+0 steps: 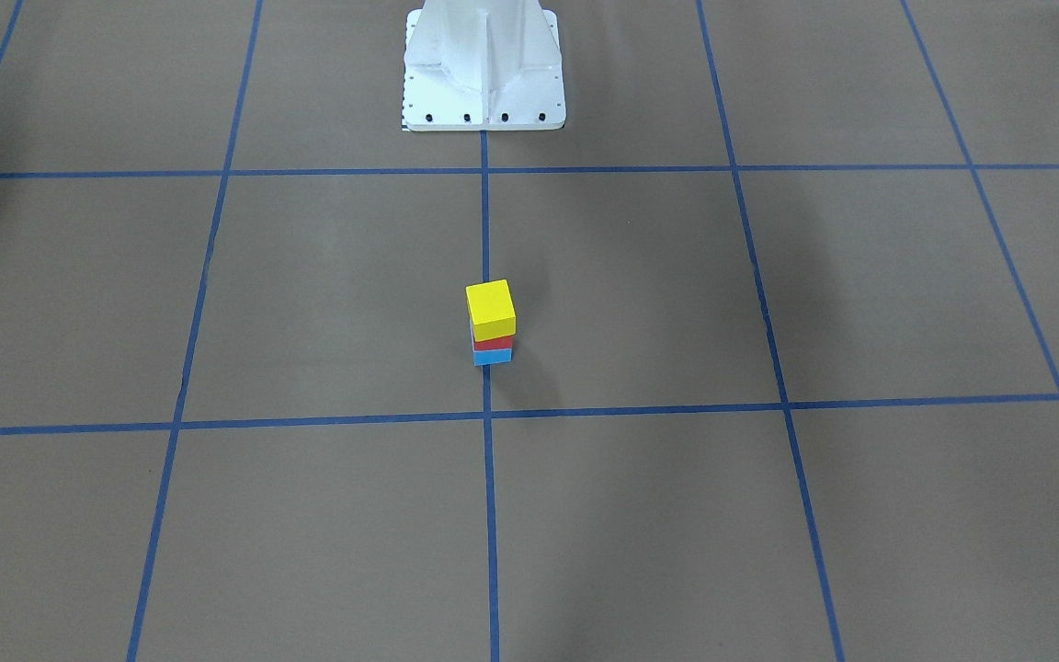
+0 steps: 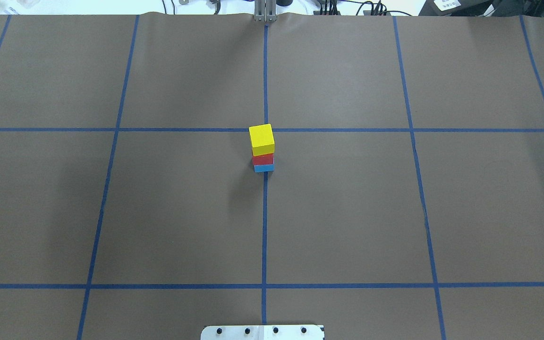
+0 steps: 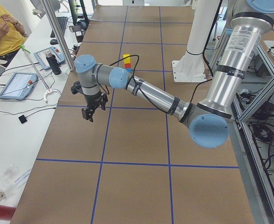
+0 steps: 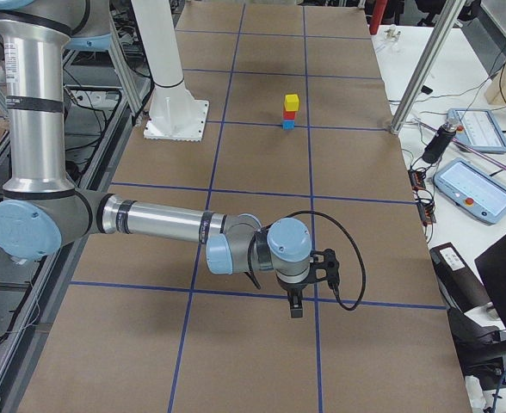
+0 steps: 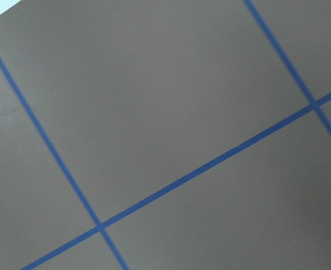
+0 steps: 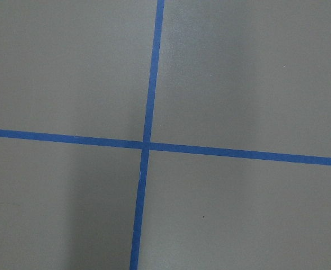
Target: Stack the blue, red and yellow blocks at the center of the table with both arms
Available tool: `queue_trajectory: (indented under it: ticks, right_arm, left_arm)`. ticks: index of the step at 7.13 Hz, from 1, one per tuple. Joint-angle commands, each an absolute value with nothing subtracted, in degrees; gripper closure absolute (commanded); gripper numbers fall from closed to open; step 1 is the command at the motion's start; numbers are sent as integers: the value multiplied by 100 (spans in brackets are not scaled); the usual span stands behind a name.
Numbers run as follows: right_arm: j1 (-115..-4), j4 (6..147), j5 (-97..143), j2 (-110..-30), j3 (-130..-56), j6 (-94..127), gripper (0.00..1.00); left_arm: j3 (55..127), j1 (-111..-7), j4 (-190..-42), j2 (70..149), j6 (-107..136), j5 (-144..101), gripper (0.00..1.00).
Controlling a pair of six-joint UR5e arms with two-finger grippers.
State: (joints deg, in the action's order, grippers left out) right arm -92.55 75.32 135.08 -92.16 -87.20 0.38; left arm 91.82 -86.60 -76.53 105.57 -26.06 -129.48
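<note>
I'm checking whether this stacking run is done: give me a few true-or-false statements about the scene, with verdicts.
1. The yellow block tops the stack. True.
2. The red block lies at the bottom. False: the blue block does, with red in the middle.
3. Jaws grip the yellow block. False: the left arm and right arm are near the table's ends, and nothing touches the stack.
4. The stack stands on a tape line. True.
5. Neither wrist view shows a block. True.
</note>
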Motion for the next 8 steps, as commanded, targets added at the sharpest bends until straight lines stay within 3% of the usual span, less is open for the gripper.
queue_trajectory:
  ticks: [1,3,8]
  right_arm:
    - [-9255,7532,13509,-9202,-8727,44,0]
    - [-9255,7541,13509,-9185,-8736,53,0]
    - [-9255,7550,13500,-9158,-8728,88,0]
  left_arm:
    - [8299,-9149,-9209,9753,-3068,-13338,0]
    - [7623,-9193,-10288,9467,-3076,-13316,0]
    - [8031,-9316,-8649,9660,-1143,-13192,0]
